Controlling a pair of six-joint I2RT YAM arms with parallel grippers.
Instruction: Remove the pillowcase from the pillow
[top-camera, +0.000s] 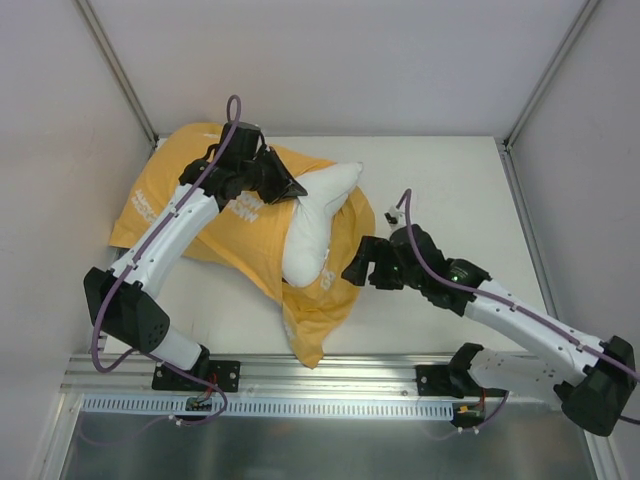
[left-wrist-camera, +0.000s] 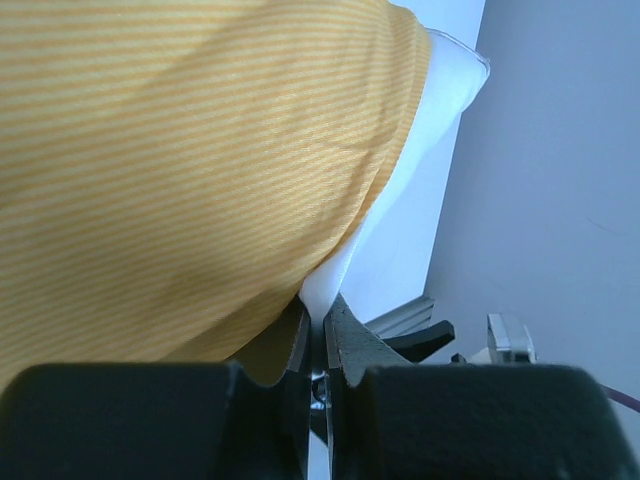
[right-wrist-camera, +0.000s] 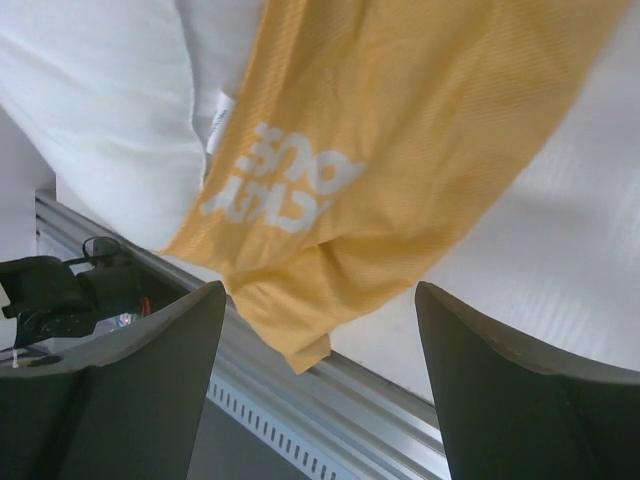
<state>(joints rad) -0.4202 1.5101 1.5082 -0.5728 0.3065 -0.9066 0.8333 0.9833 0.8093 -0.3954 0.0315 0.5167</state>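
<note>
The pillowcase (top-camera: 165, 205) lies orange-yellow side up with white lettering, from the table's back left to the front edge. The white pillow (top-camera: 315, 225) pokes out of its open middle. My left gripper (top-camera: 290, 188) is shut on a pinch of the pillow's white fabric at its left edge. In the left wrist view that gripper (left-wrist-camera: 320, 318) nips the pillow (left-wrist-camera: 425, 150) just beside the pillowcase's hem (left-wrist-camera: 180, 170). My right gripper (top-camera: 355, 265) is open and empty, right of the pillowcase. In the right wrist view it (right-wrist-camera: 318, 300) hovers over the pillowcase's hanging end (right-wrist-camera: 400, 130) and the pillow (right-wrist-camera: 100, 100).
The white table (top-camera: 440, 200) is bordered by white walls at the back and both sides. An aluminium rail (top-camera: 330, 375) runs along the near edge, and the pillowcase's lower tip reaches it (right-wrist-camera: 330, 395). The arm bases are bolted to that rail.
</note>
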